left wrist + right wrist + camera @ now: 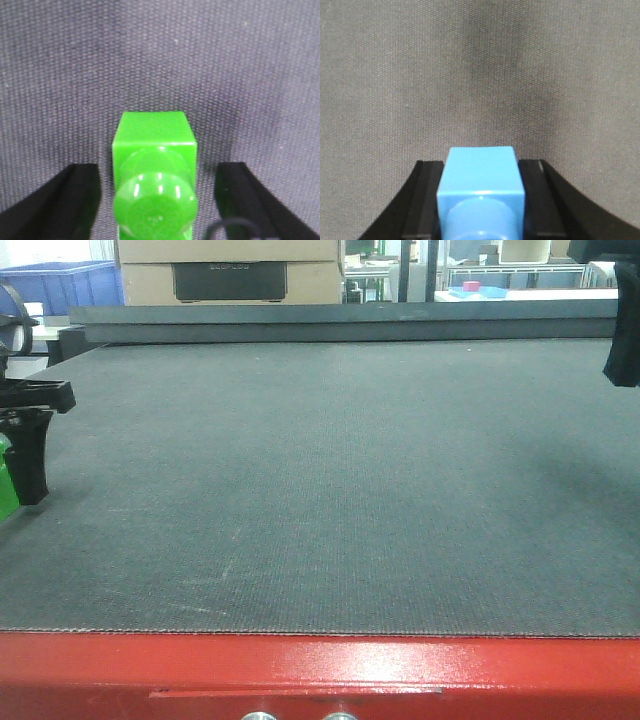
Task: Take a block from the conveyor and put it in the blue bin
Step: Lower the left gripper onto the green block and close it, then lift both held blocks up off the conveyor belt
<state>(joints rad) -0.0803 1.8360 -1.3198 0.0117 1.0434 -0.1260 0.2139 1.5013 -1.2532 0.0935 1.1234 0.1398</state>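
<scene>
The conveyor's dark grey belt (330,480) fills the front view on its red frame (320,670). At the belt's left edge my left gripper (25,455) hangs low, with a green block (5,480) beside its finger. In the left wrist view that green block (155,165) stands stud-up between the open left gripper (157,172), with a gap on each side. My right gripper (622,330) is at the far right edge. In the right wrist view the right gripper (481,170) is shut on a blue block (480,175) above the belt. The blue bin (60,285) sits behind the belt at the back left.
A raised grey rail (350,320) runs along the belt's far edge. Cardboard boxes (230,270) stand behind it. Further back on the right is a table with a small pink thing (470,286).
</scene>
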